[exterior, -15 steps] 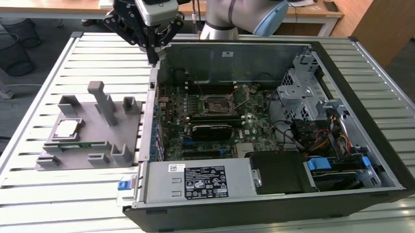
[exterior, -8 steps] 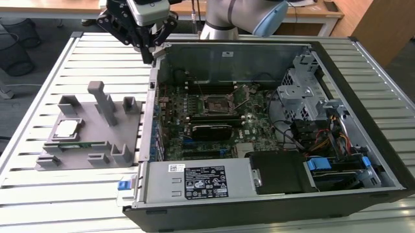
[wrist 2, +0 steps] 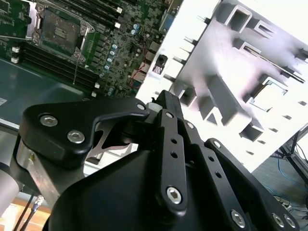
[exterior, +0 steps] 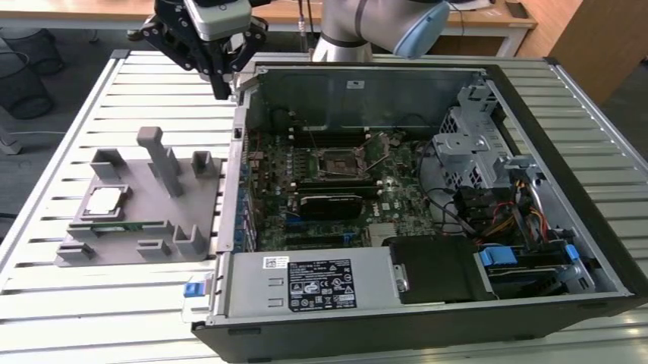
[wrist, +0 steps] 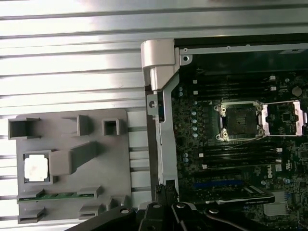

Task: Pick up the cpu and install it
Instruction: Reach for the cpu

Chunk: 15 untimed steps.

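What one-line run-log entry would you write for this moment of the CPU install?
gripper: shut, empty, above computer case corner | cpu: seated in gray fixture, not yet picked | CPU socket: open, empty

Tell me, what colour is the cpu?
The cpu is shiny silver-white, best seen in the first wrist view.

Work surface: pale slatted metal table [exterior: 91, 318], long slats w/ dark grooves btwn. Strong overhead light glares off the slats, near-white in the first wrist view. Beyond the table's far edge: light wood desk [exterior: 486, 17] on white frame, plus a wood panel [exterior: 597, 45] at the exterior view's right. At the exterior view's left, two black wire-mesh bins [exterior: 23, 83] on grey floor [exterior: 73, 80]. In the second wrist view, blue-grey floor w/ loose cables [wrist 2: 291, 187].
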Available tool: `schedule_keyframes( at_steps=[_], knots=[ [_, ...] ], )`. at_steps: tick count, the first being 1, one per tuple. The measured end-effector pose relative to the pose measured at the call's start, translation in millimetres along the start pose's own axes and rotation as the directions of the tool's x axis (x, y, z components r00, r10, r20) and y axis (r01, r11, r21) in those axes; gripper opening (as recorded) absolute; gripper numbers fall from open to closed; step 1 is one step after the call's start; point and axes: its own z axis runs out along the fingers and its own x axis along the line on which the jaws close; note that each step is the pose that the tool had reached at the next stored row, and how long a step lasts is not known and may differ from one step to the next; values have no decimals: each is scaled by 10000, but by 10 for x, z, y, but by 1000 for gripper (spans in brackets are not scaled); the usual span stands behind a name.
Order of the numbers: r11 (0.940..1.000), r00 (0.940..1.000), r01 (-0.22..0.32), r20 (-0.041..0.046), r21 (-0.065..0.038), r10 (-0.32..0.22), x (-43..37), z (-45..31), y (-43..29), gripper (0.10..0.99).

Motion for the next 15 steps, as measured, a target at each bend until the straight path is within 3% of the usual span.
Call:
schedule_keyframes(
  at_steps=[15],
  knots=[
    [10000,10000,1,0,0,-1,200,-4,-15,114]
  ],
)
